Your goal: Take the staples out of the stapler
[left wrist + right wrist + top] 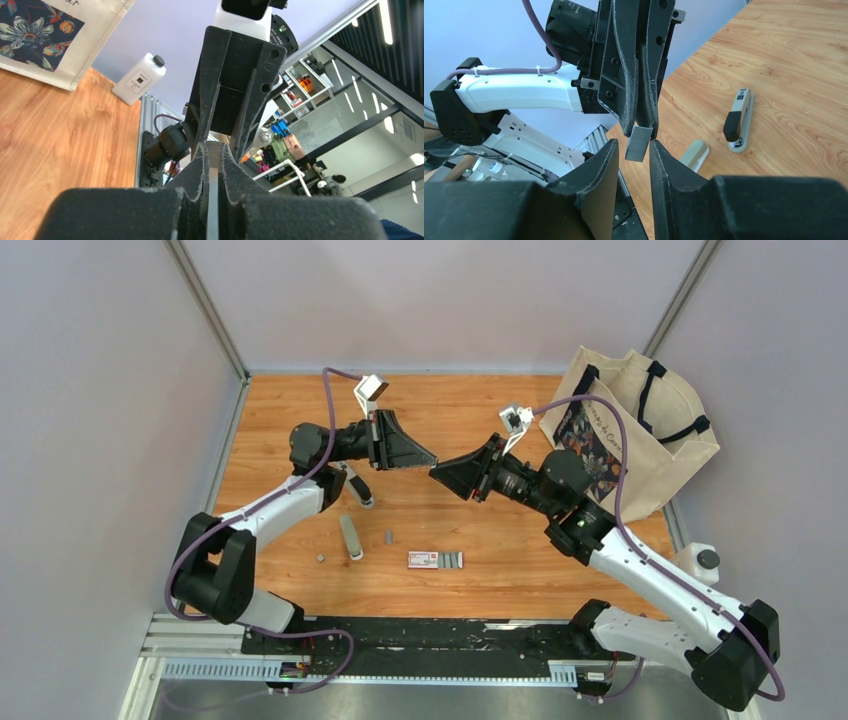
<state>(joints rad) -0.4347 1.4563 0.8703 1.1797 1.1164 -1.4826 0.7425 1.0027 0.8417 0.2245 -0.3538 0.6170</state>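
Note:
My left gripper (424, 457) is shut on a short grey strip of staples (639, 143) and holds it in the air over the table's middle. The strip shows as a thin grey edge in the left wrist view (213, 200). My right gripper (441, 471) faces the left one tip to tip. It is open, its fingers on either side of the strip's free end, with a gap on one side. The stapler (358, 486) lies on the table below the left arm, a grey part (350, 537) beside it. Loose staple bits (388, 537) lie nearby.
A small red-and-white flat box (435, 560) lies near the table's front. A beige tote bag (640, 430) stands at the right back. A white bottle (700, 562) stands at the right edge. Grey walls close in the left and back.

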